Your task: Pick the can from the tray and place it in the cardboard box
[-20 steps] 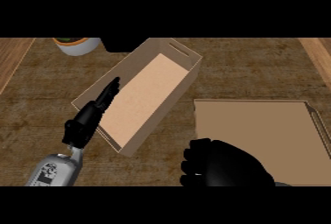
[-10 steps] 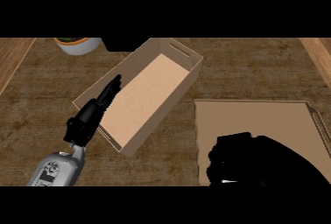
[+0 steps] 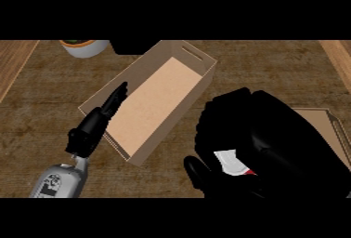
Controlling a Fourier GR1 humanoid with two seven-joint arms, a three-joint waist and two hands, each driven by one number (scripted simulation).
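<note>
A: Head view, only one there is. Right hand (image 3: 274,144) fills the lower right, big and black, fingers curled round the can (image 3: 231,162). Only a white-and-red sliver of the can shows between the fingers.

B: So the can is off the tray?

A: Looks that way. It sits in the hand, up close to the camera, and the tray (image 3: 322,122) peeks out behind the hand at the right edge. What I can see of the tray is bare; the rest is hidden by the hand.

B: Box?

A: Cardboard box (image 3: 154,100) lies slanted at centre-left on the table (image 3: 274,69), open top, nothing inside that I can see. The can is just right of its near corner, not over the opening yet.

B: Left hand?

A: Left hand (image 3: 96,125) is along the box's left wall, fingers straight and together, pointing up the view, touching or just beside the wall; can't tell which. Holds nothing.

B: Progress?

A: Pick is done, I'd judge. Left to do: carry the can over the box, lower it, let go. Roughly halfway.

B: Anything else?

A: A pot (image 3: 83,46) at top left, right beside a black object at the top edge.
</note>
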